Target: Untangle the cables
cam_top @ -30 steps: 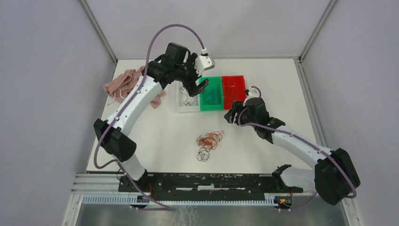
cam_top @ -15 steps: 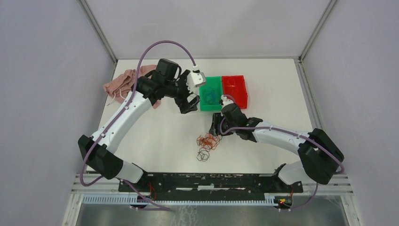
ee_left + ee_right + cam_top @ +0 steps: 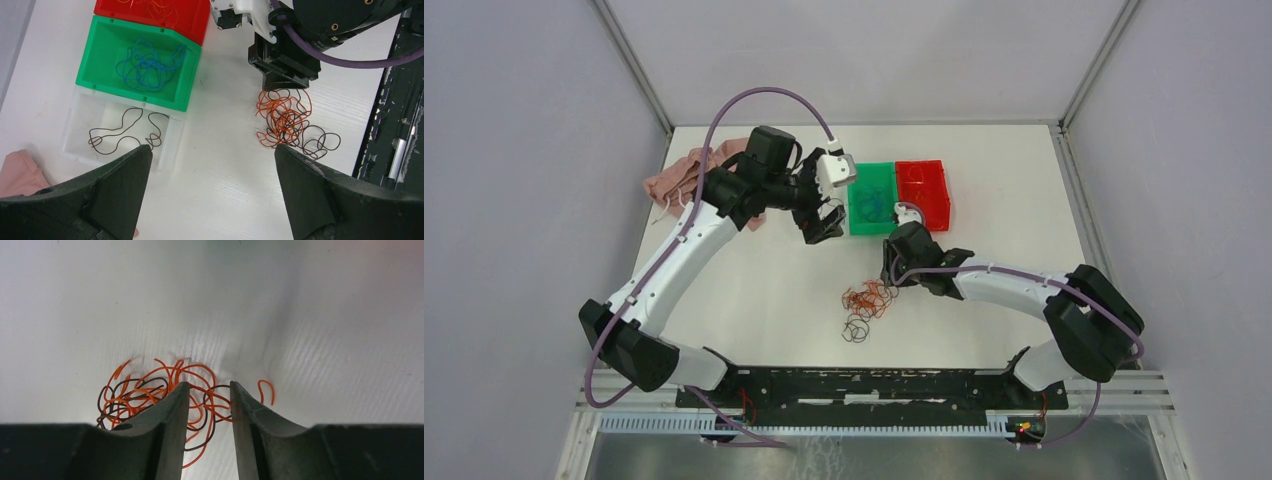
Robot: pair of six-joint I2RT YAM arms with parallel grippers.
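The cables (image 3: pixel 867 303) lie as a tangle of orange and dark brown wire on the white table; they also show in the left wrist view (image 3: pixel 287 120). My right gripper (image 3: pixel 889 278) is down at the tangle's far right edge. In the right wrist view its jaws (image 3: pixel 210 385) stand partly open, with orange and brown loops (image 3: pixel 150 392) between and around the fingertips, nothing pinched. My left gripper (image 3: pixel 824 226) hovers wide open above the table by the bins, and nothing is between its fingers (image 3: pixel 125 185).
A green bin (image 3: pixel 186 85) holds blue cables (image 3: pixel 145 65). A red bin (image 3: pixel 150 22) holds orange ones. A clear bin (image 3: pixel 167 145) holds a dark brown cable (image 3: pixel 120 127). A pink cloth (image 3: pixel 686 178) lies far left.
My right arm swung left from beside the red bin down onto the tangle, its jaws narrowing. My left arm drew back from over the bins, toward the left and near side.
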